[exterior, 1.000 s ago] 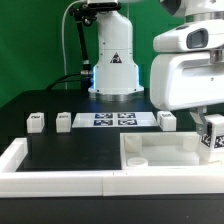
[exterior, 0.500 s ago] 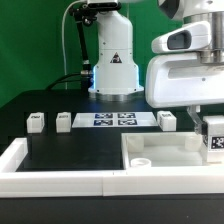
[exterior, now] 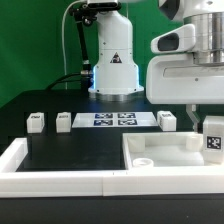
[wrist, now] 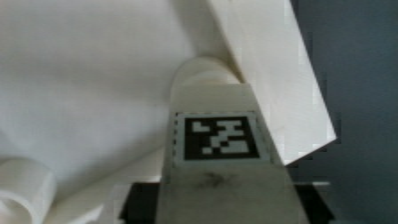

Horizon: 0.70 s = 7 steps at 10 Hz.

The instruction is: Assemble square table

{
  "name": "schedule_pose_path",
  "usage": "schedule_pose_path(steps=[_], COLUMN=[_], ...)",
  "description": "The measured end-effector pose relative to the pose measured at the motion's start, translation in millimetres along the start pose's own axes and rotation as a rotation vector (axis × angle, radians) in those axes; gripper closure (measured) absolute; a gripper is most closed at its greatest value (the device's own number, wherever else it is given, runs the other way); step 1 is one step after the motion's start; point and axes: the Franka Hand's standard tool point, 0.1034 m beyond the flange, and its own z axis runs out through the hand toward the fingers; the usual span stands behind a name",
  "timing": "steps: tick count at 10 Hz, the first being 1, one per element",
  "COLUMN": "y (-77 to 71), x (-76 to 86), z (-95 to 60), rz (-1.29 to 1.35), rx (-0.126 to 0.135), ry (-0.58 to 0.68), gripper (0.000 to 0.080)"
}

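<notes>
Nearest, just behind the white rim point(exterior: 50, 172), the square tabletop point(exterior: 165, 160) lay flat on the black table point(exterior: 70, 145) at the exterior view's right. Over its near right corner the gripper point(exterior: 208, 128) was clenched on a tagged leg point(exterior: 212, 141), its tag facing the wrist camera. Farther back, three loose legs point(exterior: 36, 122) flanked the marker board point(exterior: 112, 120).

A robotics lab test rig: a white robot arm point(exterior: 113, 55) stands at the far edge of a black worktop point(exterior: 70, 150), with a green backdrop point(exterior: 30, 40) behind and a marker board point(exterior: 113, 120) of printed tags lying flat.
</notes>
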Motion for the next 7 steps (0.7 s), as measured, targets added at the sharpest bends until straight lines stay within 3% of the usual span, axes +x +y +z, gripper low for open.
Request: schedule_pose_path(steps=[2, 7], y=[0.7, 2.6], x=[-3.1, -3.2], z=[0.0, -0.1], rz=[0.222, 0.460], rx=[-0.021, -0.029], ry=[0.001, 0.003], gripper=[0.0509, 0.0507])
